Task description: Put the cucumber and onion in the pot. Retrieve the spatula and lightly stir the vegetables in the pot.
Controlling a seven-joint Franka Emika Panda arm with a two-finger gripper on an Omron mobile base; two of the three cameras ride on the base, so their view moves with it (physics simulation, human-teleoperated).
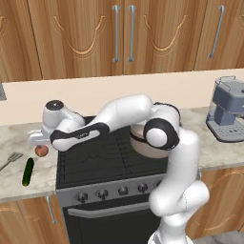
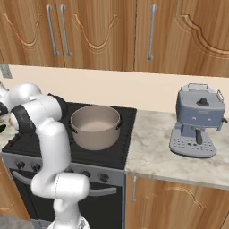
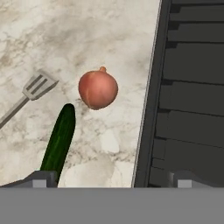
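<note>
Marble counter (image 1: 19,190) lay at the far left of your left base view, and on it you had the spatula (image 1: 11,159) nearest the edge, its slotted silver head pointing toward the stove. Just to its right the cucumber (image 1: 28,172) lay lengthwise, dark green, apart from the spatula. Above the cucumber and near it sat the onion (image 1: 41,150), close to the stove's left edge but not on it. In your hand view the same three things showed: spatula (image 3: 34,89) at left, cucumber (image 3: 60,141) running down toward the bottom edge, onion (image 3: 98,89) between them and the dark stove edge (image 3: 148,109), all three apart from one another on the marble.

Your gripper (image 1: 39,139) hung over the onion at the end of the outstretched arm; its jaws stood spread wide, with nothing between them, the two finger tips (image 3: 41,178) far apart at the bottom of the hand view.

Further right, the black stove (image 1: 105,162) carried the pot (image 2: 95,126) on its right half, pale inside, with no vegetables in it. On the counter (image 2: 152,156) to the right of the stove stood a grey coffee machine (image 2: 198,120), well apart from the pot.
</note>
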